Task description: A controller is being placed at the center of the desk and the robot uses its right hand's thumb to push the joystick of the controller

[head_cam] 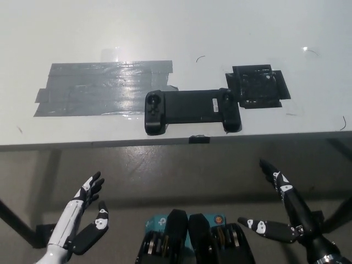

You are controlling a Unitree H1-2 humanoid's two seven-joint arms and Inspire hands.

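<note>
A black game controller [191, 109] lies flat near the front edge of the white desk [220, 33], with a joystick [153, 101] on its left grip and another [226, 98] on its right grip. My black right hand [283, 212] hangs open below the desk edge at the lower right, well short of the controller. At the lower left my white left hand [82, 214] rests open, also below the desk and apart from everything.
A wide patch of grey tape [102, 88] covers the desk left of the controller. A black tape patch [257, 87] sits just right of it. A small black tab [199, 139] marks the desk's front edge. Grey floor shows below.
</note>
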